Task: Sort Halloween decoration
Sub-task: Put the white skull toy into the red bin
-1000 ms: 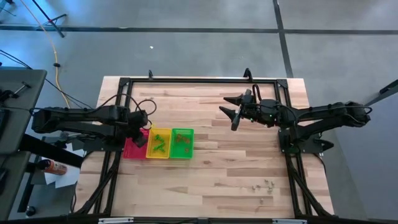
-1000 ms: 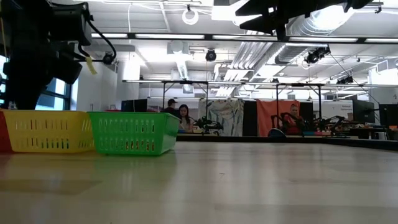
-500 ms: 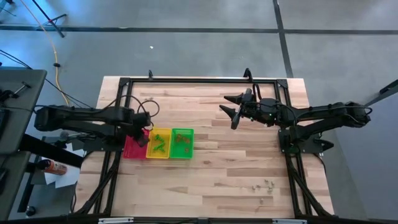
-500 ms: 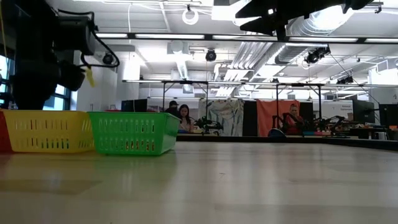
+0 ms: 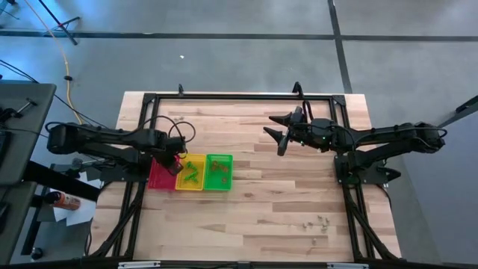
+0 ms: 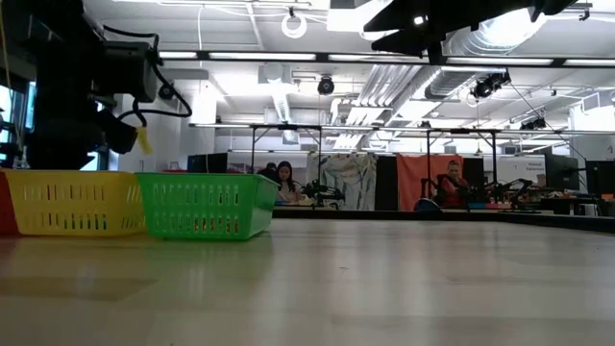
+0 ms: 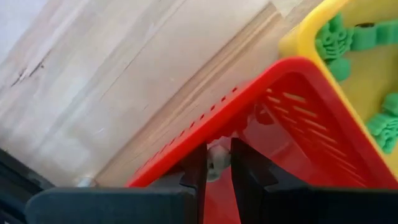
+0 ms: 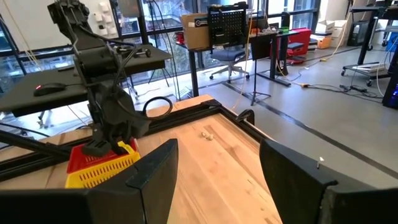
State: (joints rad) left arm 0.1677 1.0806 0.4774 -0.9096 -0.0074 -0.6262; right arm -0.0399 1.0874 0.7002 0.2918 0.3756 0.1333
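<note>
The left pincer [image 7: 214, 163] hovers over the red tray [image 7: 298, 130], its fingers clamped on 1 pale grey trinket [image 7: 217, 160]. This looks like the drop-off step; next it needs to part its fingers so the piece falls inside the red tray. More trinkets [image 5: 316, 221] lie on the counter [image 5: 284, 202], well away from that tray. The right pincer [image 5: 278, 133] waits spread wide, holding nothing.

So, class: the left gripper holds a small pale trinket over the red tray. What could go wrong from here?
1. The left gripper holds the pale trinket near the red tray rim; released early, it might bounce outside.
2. The yellow tray touches it, so a drift could missort.
</note>
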